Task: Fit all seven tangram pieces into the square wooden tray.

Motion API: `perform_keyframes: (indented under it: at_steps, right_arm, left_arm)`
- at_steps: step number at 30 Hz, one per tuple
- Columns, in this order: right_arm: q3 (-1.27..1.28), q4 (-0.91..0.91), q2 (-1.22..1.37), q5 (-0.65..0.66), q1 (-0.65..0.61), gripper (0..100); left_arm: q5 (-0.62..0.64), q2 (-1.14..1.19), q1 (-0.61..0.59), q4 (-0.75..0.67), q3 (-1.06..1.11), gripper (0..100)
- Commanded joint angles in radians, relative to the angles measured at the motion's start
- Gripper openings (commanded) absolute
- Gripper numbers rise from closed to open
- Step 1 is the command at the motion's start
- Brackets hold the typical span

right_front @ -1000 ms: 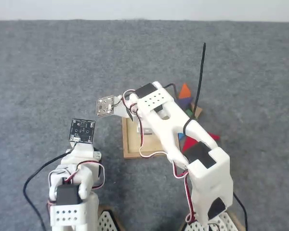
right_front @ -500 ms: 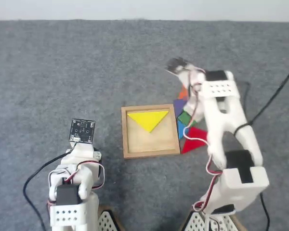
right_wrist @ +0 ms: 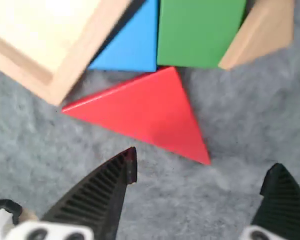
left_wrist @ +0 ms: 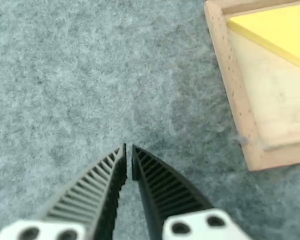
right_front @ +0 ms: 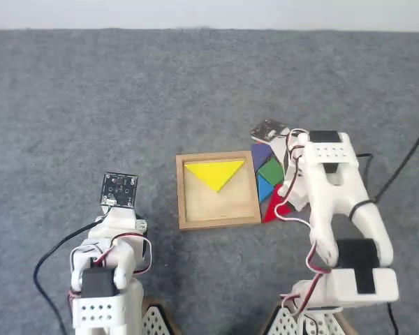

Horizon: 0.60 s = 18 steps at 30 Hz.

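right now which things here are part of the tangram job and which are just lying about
Job:
tray
yellow triangle, already in the tray
red triangle
blue triangle
green square
purple piece
tan piece, probably

Not the job:
grey mat, just the surface underneath

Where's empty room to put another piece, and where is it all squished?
Free: the tray's bare wood on the arms' side of the yellow triangle, and the carpet between the tray and the left gripper. Crowded: right of the tray, the blue triangle, green piece and red triangle packed by the right gripper.
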Motion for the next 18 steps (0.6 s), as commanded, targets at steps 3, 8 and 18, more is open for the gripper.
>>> perform_keyframes:
  at_steps: [3, 8, 18]
  right_arm:
    - [0.046, -0.013, -0.105, 0.479, -0.07, 38.6]
    - [0.064, -0.031, -0.105, 0.606, -0.142, 38.7]
    - [0.153, -0.156, -0.03, 0.776, -0.136, 38.5]
  left_arm:
    - [-0.002, -0.02, 0.003, 0.003, -0.012, 2]
    - [-0.002, -0.02, 0.003, 0.003, -0.012, 2]
    - [-0.002, -0.02, 0.003, 0.003, -0.012, 2]
